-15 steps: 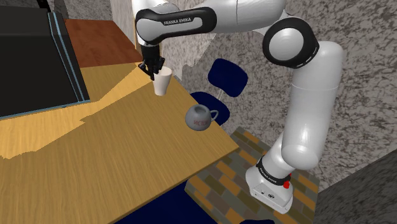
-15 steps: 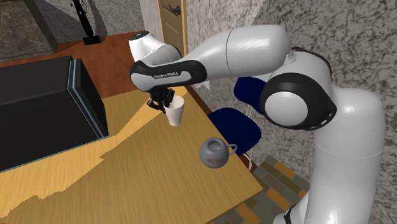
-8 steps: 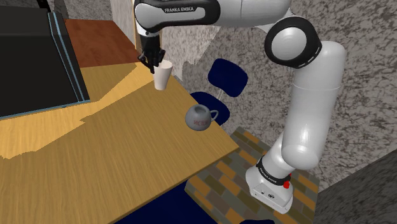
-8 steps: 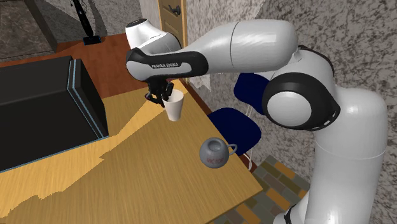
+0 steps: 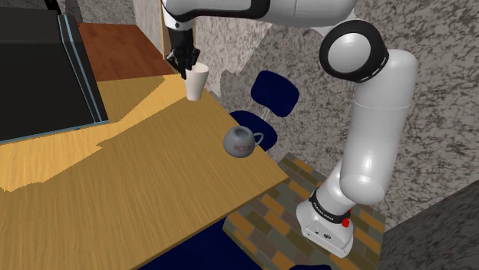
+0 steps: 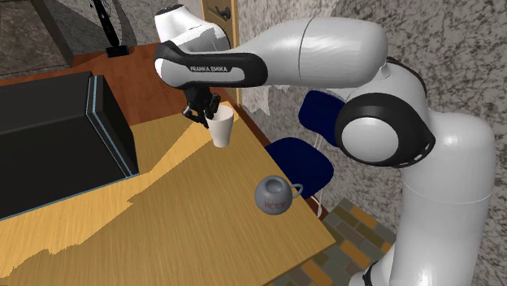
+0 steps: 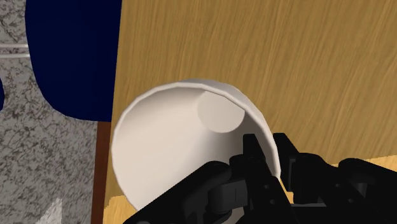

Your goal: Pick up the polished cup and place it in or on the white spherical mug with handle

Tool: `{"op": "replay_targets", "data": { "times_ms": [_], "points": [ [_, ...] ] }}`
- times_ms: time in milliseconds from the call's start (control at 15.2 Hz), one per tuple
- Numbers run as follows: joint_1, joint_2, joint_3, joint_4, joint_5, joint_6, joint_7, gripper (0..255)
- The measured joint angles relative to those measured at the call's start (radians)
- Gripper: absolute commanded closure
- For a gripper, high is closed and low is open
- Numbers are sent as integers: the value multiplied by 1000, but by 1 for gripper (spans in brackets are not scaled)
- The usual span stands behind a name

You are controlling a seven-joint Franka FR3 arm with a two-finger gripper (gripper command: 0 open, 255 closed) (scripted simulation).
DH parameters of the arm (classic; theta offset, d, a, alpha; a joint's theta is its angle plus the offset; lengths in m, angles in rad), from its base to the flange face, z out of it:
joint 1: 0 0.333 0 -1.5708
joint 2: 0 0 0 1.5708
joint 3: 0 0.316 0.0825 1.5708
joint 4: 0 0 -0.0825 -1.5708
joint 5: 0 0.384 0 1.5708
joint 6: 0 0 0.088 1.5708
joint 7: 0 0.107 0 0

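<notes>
One white cup (image 5: pixel 196 83), rim pinched in the gripper (image 5: pixel 187 69), hangs over the table (image 5: pixel 115 192) edge. The round mug (image 5: pixel 239 143) sits near, below, toward the shoulder view's lower right.

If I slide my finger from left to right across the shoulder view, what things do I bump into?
big black box with blue edge → white tapered cup → grey round mug with handle → white base of the robot arm
</notes>
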Motion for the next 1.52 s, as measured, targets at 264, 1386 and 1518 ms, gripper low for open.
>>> {"op": "replay_targets", "data": {
  "times_ms": [264,1386,1518],
  "points": [
    [4,3,0,62,0,-58,-7,255],
    [-33,-515,4,-501,91,-3,-30,255],
    [-34,-619,-4,-594,108,-12,-45,255]
  ]
}}
